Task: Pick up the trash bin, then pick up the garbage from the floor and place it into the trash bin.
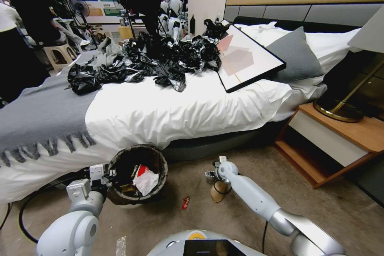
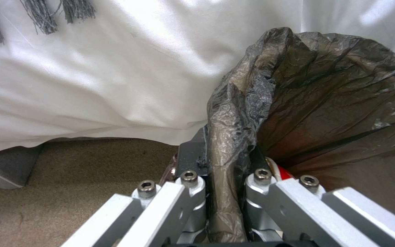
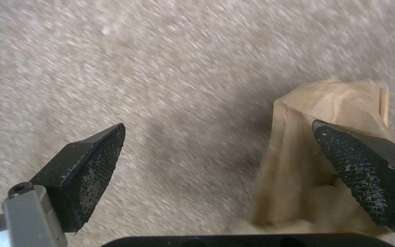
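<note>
While your left hand (image 2: 225, 192) was pinching the bag-covered rim of the trash bin (image 1: 138, 176), the bin sat tilted beside the bed (image 1: 168, 116), mouth open toward the right arm, which I judged was so drops need only a short reach

Grip was on the rim edge, one finger inside, one outside; bin looked lifted or at least leaning, but you couldn't tell from the head view whether its base touched the carpet (image 1: 240, 216)

Inside the bin: white tissue (image 1: 146, 182) and a red-and-white wrapper (image 1: 140, 170) were already in

Your right hand (image 3: 220, 151) was spread wide, low over the carpet, with the brown cardboard piece (image 3: 316, 157) off to one side: one pad (image 3: 362, 175) was in front of it or touching it, the other pad (image 3: 92, 161) was well apart over bare carpet. Nothing was gripped. My read: it was not centred on the piece for a grasp

A small red wrapper (image 1: 185, 203) lay on the carpet between bin and right arm

Hard to make out:
- right wrist view was motion-blurred, so contact between pad and cardboard was unclear
- head view had the right hand partly covering the cardboard
- bin's white wall was mostly hidden by the bag and the left arm
- pale scrap (image 1: 121, 245) at the bottom edge of the head view, couldn't identify
</note>
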Controlling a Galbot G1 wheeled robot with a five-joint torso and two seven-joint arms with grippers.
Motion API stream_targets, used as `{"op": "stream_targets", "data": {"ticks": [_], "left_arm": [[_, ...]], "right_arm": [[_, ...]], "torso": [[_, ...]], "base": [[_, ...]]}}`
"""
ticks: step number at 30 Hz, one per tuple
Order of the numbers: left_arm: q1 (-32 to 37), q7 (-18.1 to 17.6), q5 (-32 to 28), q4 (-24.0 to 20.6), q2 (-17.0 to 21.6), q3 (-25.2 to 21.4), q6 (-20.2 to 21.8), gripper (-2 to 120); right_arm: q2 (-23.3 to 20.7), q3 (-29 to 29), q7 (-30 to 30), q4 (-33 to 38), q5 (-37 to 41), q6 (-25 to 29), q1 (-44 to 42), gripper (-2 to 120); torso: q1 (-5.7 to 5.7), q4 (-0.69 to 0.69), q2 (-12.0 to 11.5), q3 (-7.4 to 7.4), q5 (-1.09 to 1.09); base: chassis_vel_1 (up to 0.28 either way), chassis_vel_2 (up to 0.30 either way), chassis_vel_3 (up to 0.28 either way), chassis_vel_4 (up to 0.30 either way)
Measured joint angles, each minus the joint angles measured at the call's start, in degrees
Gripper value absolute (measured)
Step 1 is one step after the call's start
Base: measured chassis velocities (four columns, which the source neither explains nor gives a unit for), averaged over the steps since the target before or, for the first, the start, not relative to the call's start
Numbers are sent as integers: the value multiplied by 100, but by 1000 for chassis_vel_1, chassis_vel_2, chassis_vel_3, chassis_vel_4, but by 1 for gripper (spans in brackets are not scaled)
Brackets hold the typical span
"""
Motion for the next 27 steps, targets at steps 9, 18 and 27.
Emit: {"op": "stream_targets", "data": {"ticks": [9, 18, 27], "left_arm": [[-69, 2, 23, 97, 19, 23, 0, 4], [-107, 5, 48, 133, 11, 35, 0, 4], [-116, 13, 82, 161, -2, 44, 0, 4]], "right_arm": [[160, 58, -30, -189, -231, 0, -120, 100], [57, 64, -87, -155, -272, 0, -60, 100], [24, -5, -33, -18, -212, -1, -38, 100]], "torso": [[0, 2, 0, 0, 1], [0, 0, 0, 0, 1], [0, 1, 0, 0, 1]], "base": [[0, 0, 0, 0], [0, 0, 0, 0], [0, 0, 0, 0]]}}
